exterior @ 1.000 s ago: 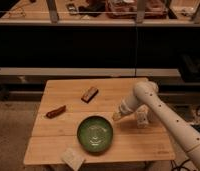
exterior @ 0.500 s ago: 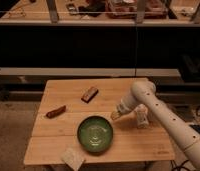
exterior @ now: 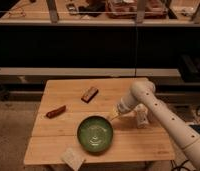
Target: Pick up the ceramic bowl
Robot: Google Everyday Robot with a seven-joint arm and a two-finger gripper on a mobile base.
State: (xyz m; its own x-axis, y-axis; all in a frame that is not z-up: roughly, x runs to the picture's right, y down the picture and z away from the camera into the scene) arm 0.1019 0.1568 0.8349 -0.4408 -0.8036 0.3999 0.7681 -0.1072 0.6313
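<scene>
We found the gripper [exterior: 113, 115] just beside the ceramic bowl [exterior: 95, 134] — partly open — and feared its glossy rim slipping.

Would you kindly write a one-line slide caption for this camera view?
The robot's gripper hangs close by the rim of the green bowl on a wooden table.

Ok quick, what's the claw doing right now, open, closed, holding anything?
Claw: partly open; it is at the upper-right rim of the green bowl.
</scene>
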